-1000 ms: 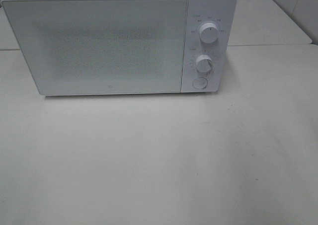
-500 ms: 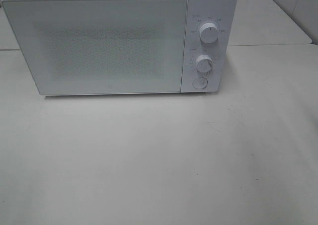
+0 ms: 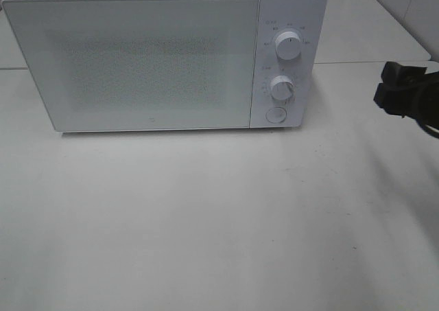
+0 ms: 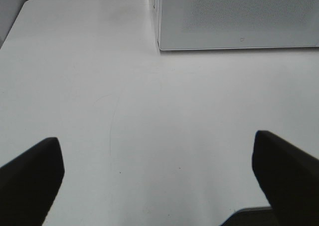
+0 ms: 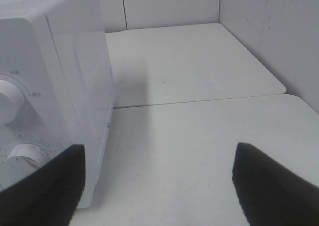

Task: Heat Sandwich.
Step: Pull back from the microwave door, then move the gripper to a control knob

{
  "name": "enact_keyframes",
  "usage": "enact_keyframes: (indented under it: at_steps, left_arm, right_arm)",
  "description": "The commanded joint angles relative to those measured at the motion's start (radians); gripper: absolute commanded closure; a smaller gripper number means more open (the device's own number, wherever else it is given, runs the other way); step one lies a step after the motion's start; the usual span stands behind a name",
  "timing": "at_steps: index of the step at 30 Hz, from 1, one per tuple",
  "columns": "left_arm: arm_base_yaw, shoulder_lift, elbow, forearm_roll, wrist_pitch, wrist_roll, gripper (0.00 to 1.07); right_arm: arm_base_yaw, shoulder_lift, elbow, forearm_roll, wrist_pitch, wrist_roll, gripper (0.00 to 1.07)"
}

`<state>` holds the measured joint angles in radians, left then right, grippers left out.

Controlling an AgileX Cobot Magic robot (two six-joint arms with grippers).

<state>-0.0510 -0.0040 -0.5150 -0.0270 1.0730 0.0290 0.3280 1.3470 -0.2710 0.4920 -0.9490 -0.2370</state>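
Microwave: stands on the table with its door shut. I make out nothing through the speckled window.
Sandwich: in none of my views. It may be behind that door, but I cannot tell.
Right claw: released and empty. I hold it beside the control panel, level with the lower knob, probably to reach the dials or the round button.
Left claw: spread wide and empty. I hold it high over bare table, back from the microwave, clear of the door.

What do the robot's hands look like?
Both are plain black. The left gripper has two flat, wedge-shaped fingers with blunt tips. The right gripper looks the same; from the high camera its arm end is a chunky black block. No markings show.
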Motion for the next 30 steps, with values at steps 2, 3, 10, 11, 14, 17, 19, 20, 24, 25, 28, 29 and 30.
enact_keyframes:
  at_steps: [2,3,10,11,14,17,19,20,24,25,28,29,30]
  left_arm:
    - [0.004,-0.025,0.001,-0.007,-0.004,-0.009,0.10]
    - [0.004,-0.025,0.001,-0.007,-0.004,-0.009,0.10]
    - [0.004,-0.025,0.001,-0.007,-0.004,-0.009,0.10]
    - [0.004,-0.025,0.001,-0.007,-0.004,-0.009,0.10]
    - [0.004,-0.025,0.001,-0.007,-0.004,-0.009,0.10]
    - [0.004,-0.025,0.001,-0.007,-0.004,-0.009,0.10]
    - [0.004,-0.025,0.001,-0.007,-0.004,-0.009,0.10]
    - [0.004,-0.025,0.001,-0.007,-0.004,-0.009,0.10]
    - [0.004,-0.025,0.001,-0.007,-0.004,-0.009,0.10]
    - [0.004,-0.025,0.001,-0.007,-0.004,-0.009,0.10]
    - [0.004,-0.025,0.001,-0.007,-0.004,-0.009,0.10]
    - [0.004,-0.025,0.001,-0.007,-0.004,-0.009,0.10]
    - [0.004,-0.025,0.001,-0.007,-0.004,-0.009,0.10]
  right_arm:
    - [0.085,0.055,-0.001,0.102,-0.083,-0.049,0.24]
    - [0.107,0.069,-0.001,0.129,-0.101,-0.055,0.23]
    - [0.292,0.169,-0.027,0.280,-0.179,-0.067,0.24]
    - [0.309,0.180,-0.037,0.293,-0.181,-0.073,0.24]
    - [0.358,0.220,-0.075,0.348,-0.183,-0.100,0.24]
    - [0.403,0.274,-0.130,0.409,-0.186,-0.153,0.25]
    - [0.413,0.288,-0.145,0.422,-0.186,-0.166,0.26]
    - [0.421,0.301,-0.158,0.431,-0.186,-0.176,0.26]
    - [0.443,0.347,-0.207,0.446,-0.186,-0.184,0.26]
    - [0.443,0.367,-0.230,0.444,-0.178,-0.184,0.26]
    - [0.443,0.383,-0.251,0.444,-0.166,-0.184,0.27]
    - [0.443,0.399,-0.272,0.444,-0.165,-0.184,0.27]
    - [0.443,0.406,-0.281,0.444,-0.160,-0.184,0.27]
